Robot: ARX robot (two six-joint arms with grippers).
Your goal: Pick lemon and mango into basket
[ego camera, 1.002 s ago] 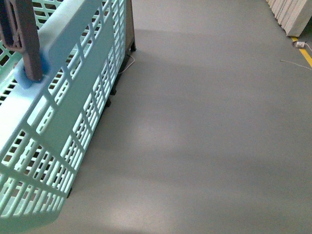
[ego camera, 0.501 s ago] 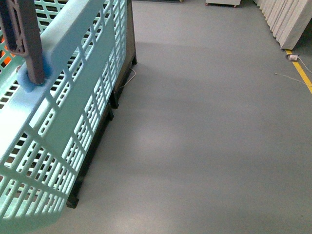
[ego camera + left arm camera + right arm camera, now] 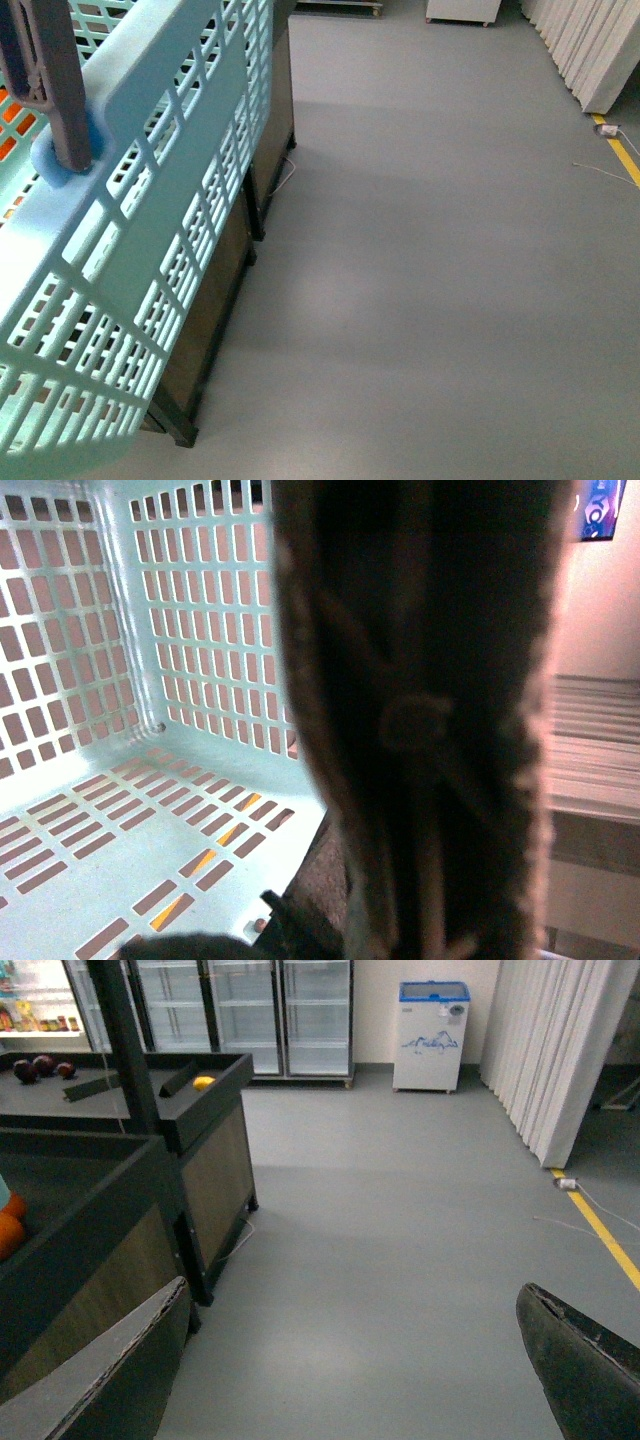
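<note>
Seemingly holds basket [image 3: 180, 200] up by handle [image 3: 60, 100] at nine o'clock, ready for loading; spreads right fingers [image 3: 110, 1380], empty; cannot tell left fingers' state.

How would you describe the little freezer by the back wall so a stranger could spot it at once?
At the back wall, find the row of tall glass-door fridges. Between them and the white panels stands the freezer. It alone is low, white, with a blue lid and a blue mountain picture.
</note>
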